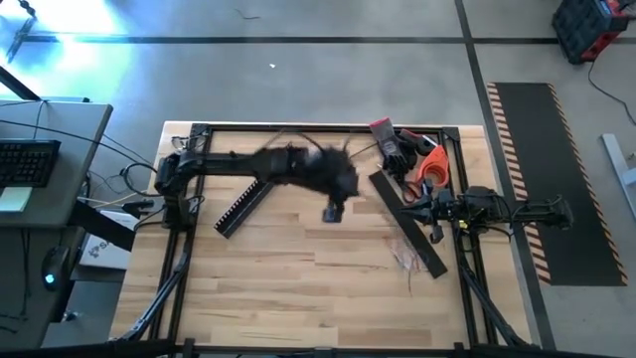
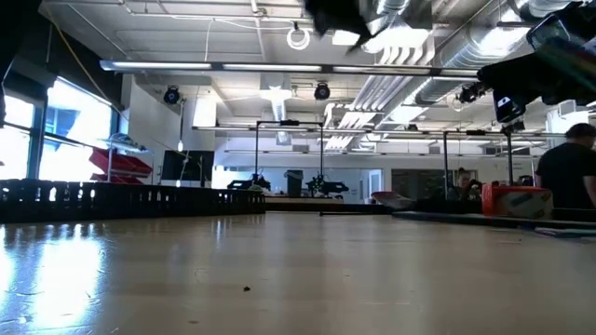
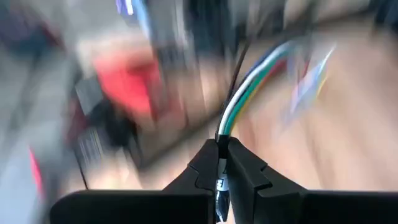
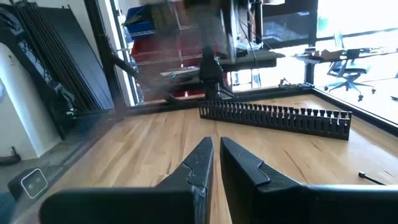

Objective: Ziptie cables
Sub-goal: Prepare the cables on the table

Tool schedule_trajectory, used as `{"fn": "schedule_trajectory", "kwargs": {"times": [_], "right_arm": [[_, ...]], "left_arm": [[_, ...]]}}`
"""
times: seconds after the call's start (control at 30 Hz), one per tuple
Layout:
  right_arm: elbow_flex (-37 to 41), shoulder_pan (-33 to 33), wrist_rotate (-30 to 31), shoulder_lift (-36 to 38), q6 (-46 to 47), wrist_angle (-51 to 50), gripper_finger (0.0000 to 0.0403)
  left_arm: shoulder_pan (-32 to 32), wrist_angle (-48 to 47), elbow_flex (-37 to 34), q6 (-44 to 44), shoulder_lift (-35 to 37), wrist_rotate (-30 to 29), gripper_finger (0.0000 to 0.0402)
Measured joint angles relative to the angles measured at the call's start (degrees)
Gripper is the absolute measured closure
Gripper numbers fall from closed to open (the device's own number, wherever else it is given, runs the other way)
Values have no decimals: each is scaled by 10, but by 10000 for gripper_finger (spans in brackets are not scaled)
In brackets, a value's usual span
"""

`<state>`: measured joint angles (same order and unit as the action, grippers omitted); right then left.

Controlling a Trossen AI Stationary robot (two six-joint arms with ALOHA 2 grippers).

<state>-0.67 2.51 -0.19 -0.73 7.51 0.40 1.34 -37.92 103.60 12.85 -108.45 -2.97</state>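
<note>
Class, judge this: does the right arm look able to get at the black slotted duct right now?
Probably yes. In the right wrist view nothing stands between the right gripper and the slotted duct; only the left arm, raised near the duct, might crowd it.

The table [image 1: 298, 288] is pale wood with visible plank seams and grain, smooth with a soft sheen that catches window light in the low view. Its edge is framed in matt black metal bars [image 1: 298, 126]. The left tool [image 3: 221, 163] has dark, matt, plastic-looking fingers [image 3: 249, 171], and between them sit the cables [image 3: 249, 93], thin strands in smooth, glossy white, green, yellow, red and blue insulation. The right tool [image 4: 214, 155] has the same matt dark fingers. Ahead of it lies a black comb-toothed duct [image 4: 277, 117], looking like dull moulded plastic. Near the right tool in the overhead view, a flat black strip [image 1: 407, 223] looks matt.
</note>
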Motion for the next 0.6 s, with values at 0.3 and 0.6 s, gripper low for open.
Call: {"fn": "schedule_trajectory", "kwargs": {"times": [0.3,0.6], "right_arm": [[0,0,0,0,0,0,387],[0,0,0,0,0,0,387]], "left_arm": [[-55,-98,-294,-179,42,-203,401],[-153,-36,-465,-410,59,-149,400]]}}
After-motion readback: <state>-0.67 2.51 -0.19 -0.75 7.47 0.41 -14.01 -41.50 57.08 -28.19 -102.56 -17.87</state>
